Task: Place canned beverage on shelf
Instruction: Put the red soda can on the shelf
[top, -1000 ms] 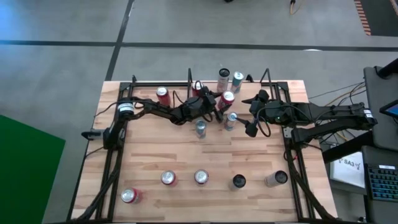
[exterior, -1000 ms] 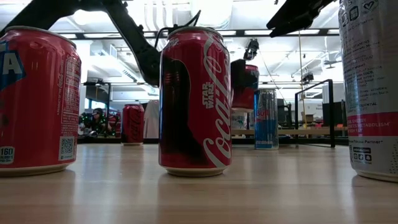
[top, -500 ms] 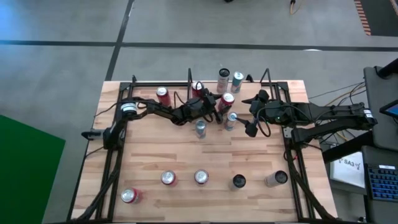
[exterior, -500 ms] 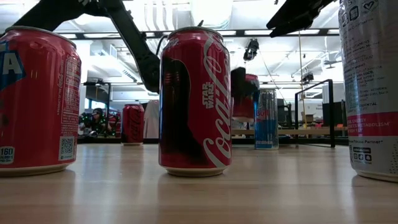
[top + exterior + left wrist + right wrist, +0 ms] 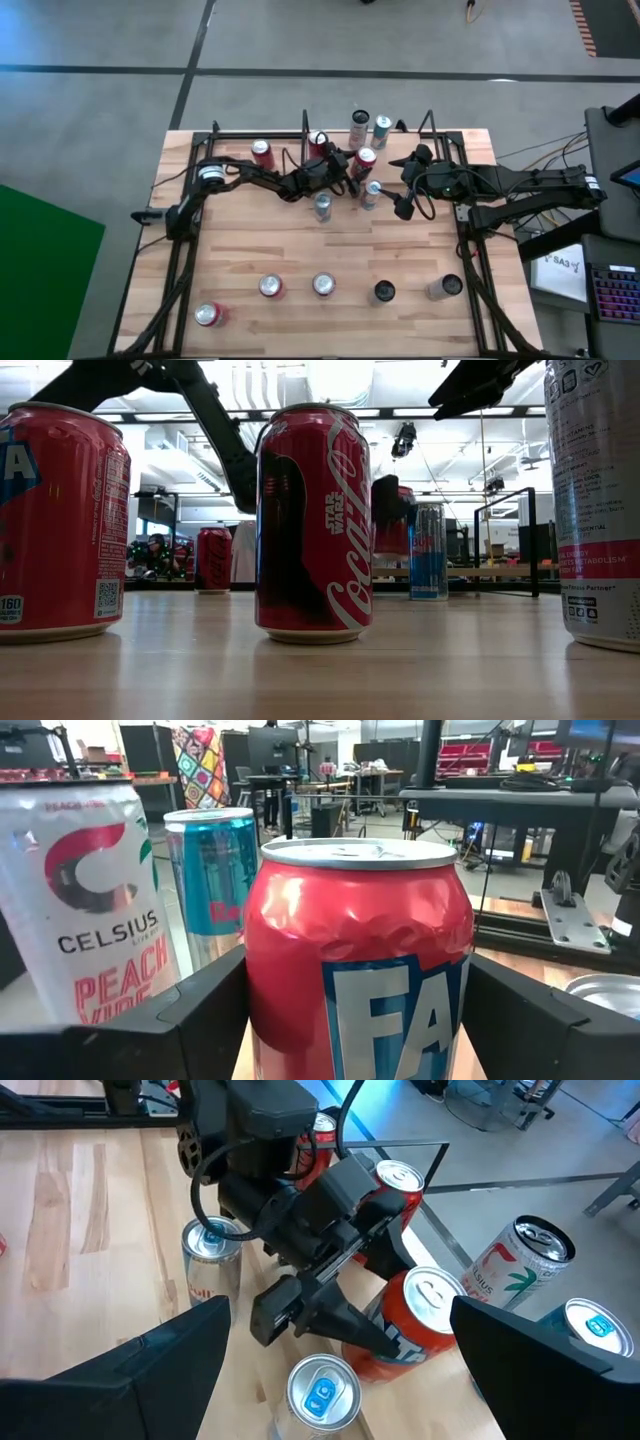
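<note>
The red can (image 5: 358, 960) with white and blue lettering sits between the two dark fingers of the left gripper (image 5: 352, 172), which stand on either side of its body and clasp it; in the right wrist view the same can (image 5: 420, 1325) shows its silver top with the gripper's fingers (image 5: 330, 1320) around its side. In the high view this can (image 5: 365, 160) lies at about twelve o'clock from the table's middle, over the near edge of the shelf (image 5: 400, 140), the small light-wood board framed by black posts and rails at the far side of the table (image 5: 240, 250). At twelve o'clock from the held can, on the shelf, stand a white Celsius can (image 5: 359, 124) and a teal can (image 5: 382, 127); the left wrist view shows them just beside the held can. At six o'clock from it stands a slim silver-and-blue can (image 5: 372, 194), and at about seven o'clock another silver can (image 5: 322, 206). The right gripper (image 5: 403, 185), its fingers spread wide and holding nothing, hovers at three o'clock from the held can, just off the shelf's corner. Along the table's near side stand more cans, among them a red Coca-Cola can (image 5: 314, 525) large in the low view.
</note>
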### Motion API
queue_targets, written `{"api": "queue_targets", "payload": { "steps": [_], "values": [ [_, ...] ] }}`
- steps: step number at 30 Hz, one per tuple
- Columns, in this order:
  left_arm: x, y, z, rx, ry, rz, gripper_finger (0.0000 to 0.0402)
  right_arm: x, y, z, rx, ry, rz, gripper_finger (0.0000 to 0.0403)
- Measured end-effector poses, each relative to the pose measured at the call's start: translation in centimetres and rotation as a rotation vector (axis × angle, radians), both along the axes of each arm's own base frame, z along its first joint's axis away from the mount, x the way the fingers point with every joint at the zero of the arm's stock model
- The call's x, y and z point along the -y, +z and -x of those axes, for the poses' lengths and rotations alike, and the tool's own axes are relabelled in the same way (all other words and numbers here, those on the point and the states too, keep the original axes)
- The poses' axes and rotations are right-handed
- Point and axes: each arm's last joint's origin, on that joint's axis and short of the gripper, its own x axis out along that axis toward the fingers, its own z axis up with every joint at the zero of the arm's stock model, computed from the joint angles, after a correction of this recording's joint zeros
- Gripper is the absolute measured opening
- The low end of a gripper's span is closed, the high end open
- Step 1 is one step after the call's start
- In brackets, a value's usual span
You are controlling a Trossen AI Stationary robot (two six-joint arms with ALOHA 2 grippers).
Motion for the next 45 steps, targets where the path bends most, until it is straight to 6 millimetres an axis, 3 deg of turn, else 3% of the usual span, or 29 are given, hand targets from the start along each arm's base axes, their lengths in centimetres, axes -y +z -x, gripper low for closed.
{"api": "queue_targets", "payload": {
  "steps": [45],
  "values": [
    [-0.08, -0.48, 0.01, -0.026, 0.027, 0.042, 0.0309, 0.00, -0.01, -0.01, -0.003, 0.003, 0.004, 0.0368]
  ]
}}
